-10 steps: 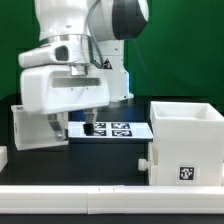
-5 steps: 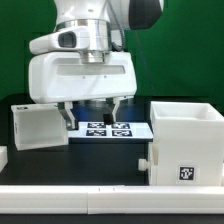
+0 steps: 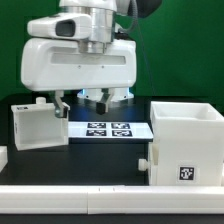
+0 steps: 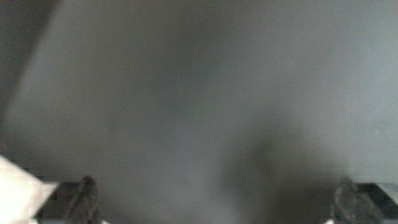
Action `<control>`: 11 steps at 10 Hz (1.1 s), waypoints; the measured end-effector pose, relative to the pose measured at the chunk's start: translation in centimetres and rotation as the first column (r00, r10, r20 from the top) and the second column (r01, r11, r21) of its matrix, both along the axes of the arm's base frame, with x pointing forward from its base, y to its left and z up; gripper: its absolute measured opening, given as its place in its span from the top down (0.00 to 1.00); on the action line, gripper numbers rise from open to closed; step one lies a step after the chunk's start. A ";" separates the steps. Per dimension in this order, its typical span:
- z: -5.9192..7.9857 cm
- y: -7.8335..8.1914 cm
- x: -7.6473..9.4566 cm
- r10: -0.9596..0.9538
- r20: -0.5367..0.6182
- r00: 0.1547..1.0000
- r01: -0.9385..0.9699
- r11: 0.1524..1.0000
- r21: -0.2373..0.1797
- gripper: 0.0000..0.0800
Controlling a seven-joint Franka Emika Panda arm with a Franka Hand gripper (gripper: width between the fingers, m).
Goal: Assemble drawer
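Observation:
The large white cube-like casing [image 3: 185, 140] stands at the exterior view's right, open at the top, with a square tag [image 3: 186, 172] on its front. A smaller white tray [image 3: 38, 126] with a knob stands at the exterior view's left. My gripper [image 3: 90, 100] hangs open and empty above the table between them, over the far edge of the marker board [image 3: 108, 129], touching nothing. In the wrist view my gripper [image 4: 219, 205] shows two spread fingertips [image 4: 75, 200] over blurred dark table, and a white corner [image 4: 15, 190] that I cannot identify.
A small white part [image 3: 3, 156] lies at the exterior view's left edge. A white rail [image 3: 100, 200] runs along the table's front. A green backdrop stands behind the arm.
My gripper has swung from over the left tray toward the middle and risen a little. The hand has turned to face the camera. The parts have not moved.

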State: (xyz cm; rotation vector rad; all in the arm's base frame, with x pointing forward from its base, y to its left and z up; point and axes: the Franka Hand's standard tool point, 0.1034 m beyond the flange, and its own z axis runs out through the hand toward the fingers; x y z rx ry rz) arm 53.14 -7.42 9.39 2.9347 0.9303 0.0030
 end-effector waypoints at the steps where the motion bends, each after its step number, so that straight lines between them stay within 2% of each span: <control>1: -0.5 1.1 -0.9 0.012 -0.052 0.999 -0.012 1.000 0.006 0.18; 3: -0.5 1.6 -0.7 0.017 -0.077 0.997 -0.017 1.000 0.005 0.18; 5: -0.7 1.2 -0.8 0.010 -0.068 0.998 -0.010 1.000 0.005 0.18; 7: -2.0 -1.8 -2.8 -0.108 -0.058 0.992 0.107 0.994 -0.031 0.18; 9: -2.8 -3.3 -3.9 -0.129 -0.112 0.985 0.128 0.992 -0.014 0.18; 10: -2.6 -2.5 -4.0 -0.154 -0.179 0.972 0.147 0.988 -0.048 0.18; 11: -2.7 -1.5 -3.7 -0.138 -0.239 0.961 0.126 0.990 -0.062 0.18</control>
